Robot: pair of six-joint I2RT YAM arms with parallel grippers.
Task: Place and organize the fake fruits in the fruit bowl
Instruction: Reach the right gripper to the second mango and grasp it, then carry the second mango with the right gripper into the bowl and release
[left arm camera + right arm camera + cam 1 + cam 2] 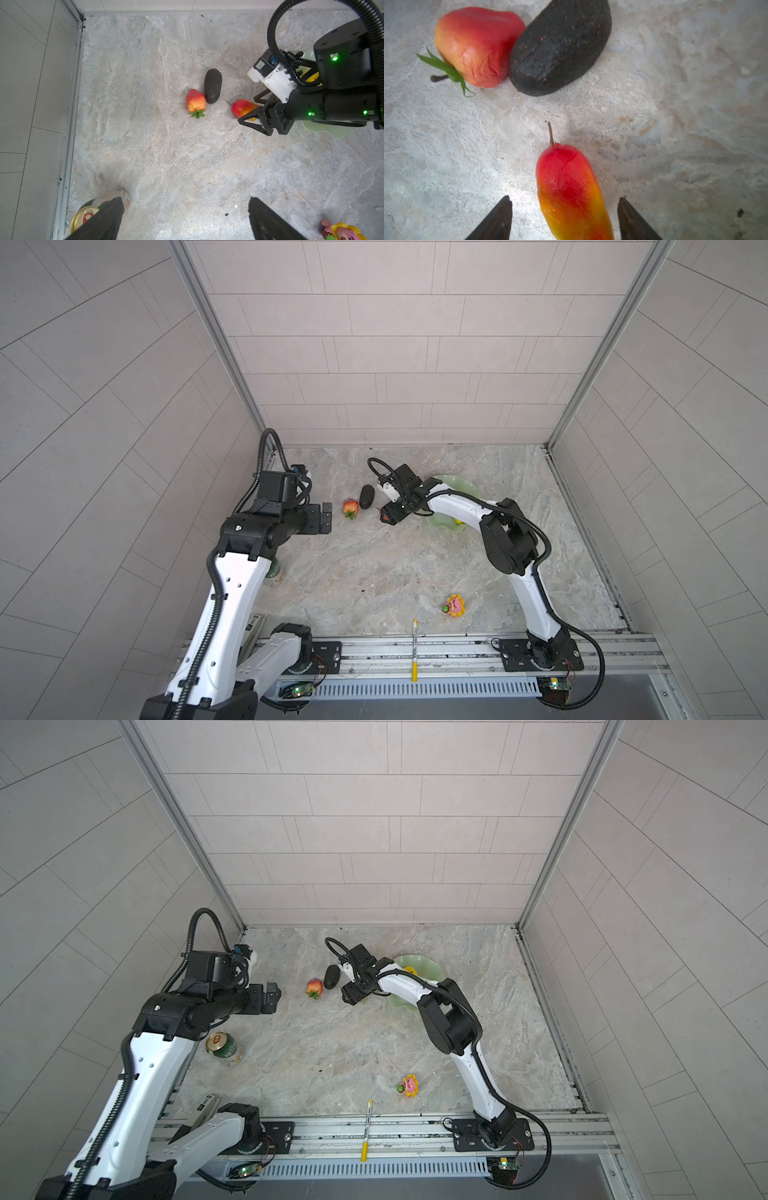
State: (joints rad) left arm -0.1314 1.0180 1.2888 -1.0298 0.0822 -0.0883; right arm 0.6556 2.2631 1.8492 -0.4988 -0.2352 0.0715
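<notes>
The right jaws stand spread on either side of a red-and-yellow mango (566,182) lying on the table (374,572), not touching it. A peach-like fruit and a dark oval fruit (366,496) lie touching each other nearby. The green bowl (467,486) sits partly under the right arm (453,506), with a yellow fruit (409,970) in it. The left jaws hang spread and empty.

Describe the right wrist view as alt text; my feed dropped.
A red-to-yellow mango-shaped fruit lies on the marble table between the open jaws of the right tool, gaps on both sides. Beyond its stem, the peach-like fruit and the dark oval fruit lie touching.
</notes>
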